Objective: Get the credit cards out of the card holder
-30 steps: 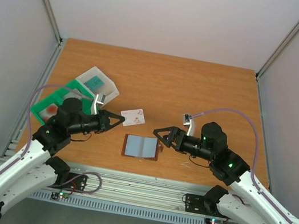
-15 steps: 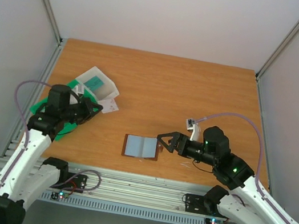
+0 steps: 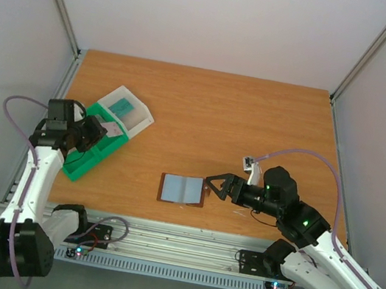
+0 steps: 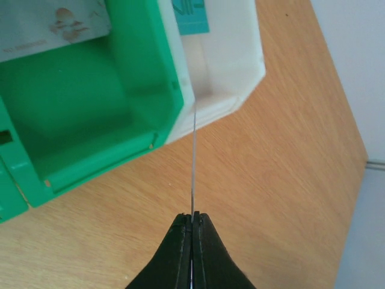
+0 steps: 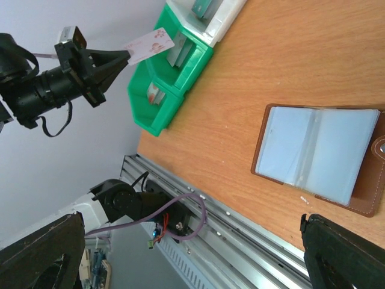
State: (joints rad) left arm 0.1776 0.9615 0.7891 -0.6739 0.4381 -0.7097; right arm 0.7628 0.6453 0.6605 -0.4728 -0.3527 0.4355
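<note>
L. side of the bench [image 3: 257, 118]: we see the left pincer [image 3: 100, 129] clamped shut on a pale, red-marked card [image 3: 111, 127], holding it over the far end of the green tray [image 3: 76, 163], beside the pale box [image 3: 137, 114] in which a teal card [image 3: 121, 106] lies. The card holder [image 3: 183, 189] lies spread open, grey-blue faces up, approx. mid-bench near the front edge. The right pincer [image 3: 210, 183] hovers just to the holder's right w/ jaws wide apart, gripping nothing.
</note>
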